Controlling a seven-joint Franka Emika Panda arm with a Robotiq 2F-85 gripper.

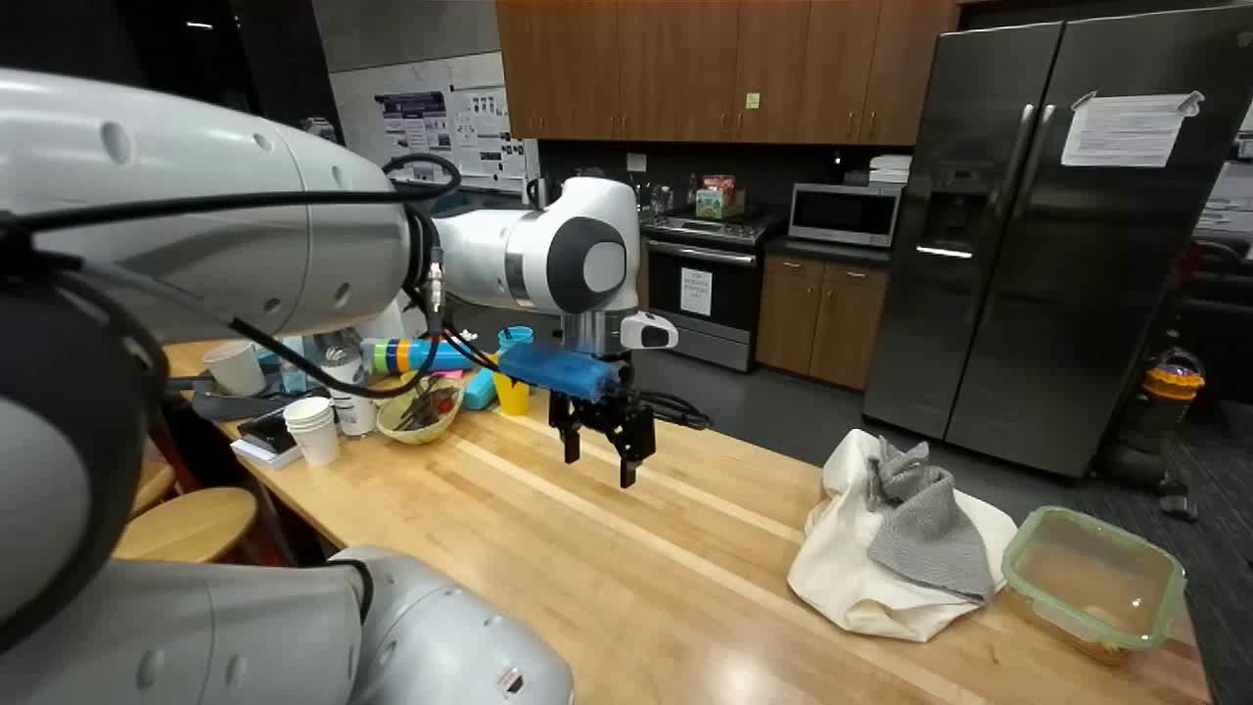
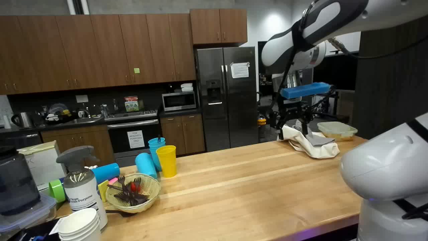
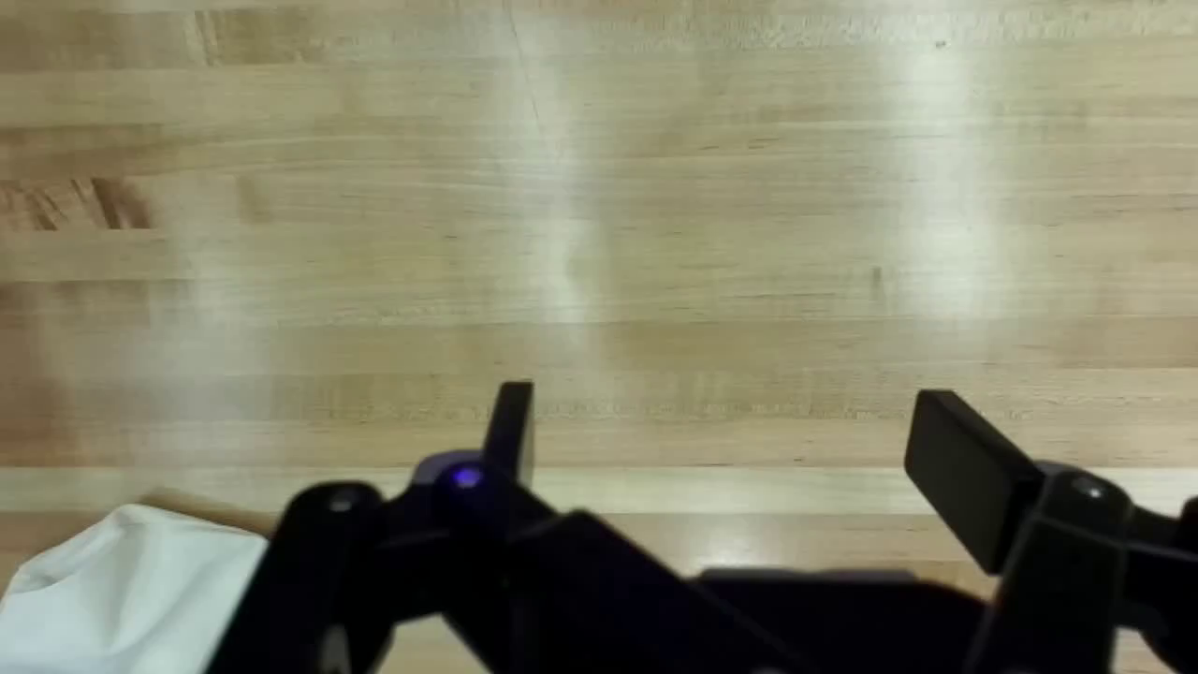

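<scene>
One white cloth (image 1: 845, 568) lies crumpled on the table (image 1: 666, 578), a grey towel (image 1: 930, 539) resting on top of it. It is the thing nearest the gripper (image 1: 599, 468) and shows at a corner of the wrist view, away from the fingers (image 3: 969, 473). These stand wide apart, nothing between them, above the wood and off it. As I judge it, no lift is under way: nothing is carried, cloth and towel rest unheld, and any grip on them is left to make.

Just beside the cloth sits a tub (image 1: 1091, 578), close to the table's end; whether they touch is unclear. The cloth lies near the edge facing the fridge (image 1: 979, 323), so room looks tighter there. A long run of wood lies between it and the basket (image 2: 153, 189) of forks, with a yellow cup (image 2: 167, 162) and blue cups (image 2: 146, 164) behind; moving over that run seems easiest. Loose cables (image 1: 678, 406) by the wrist could snag.
</scene>
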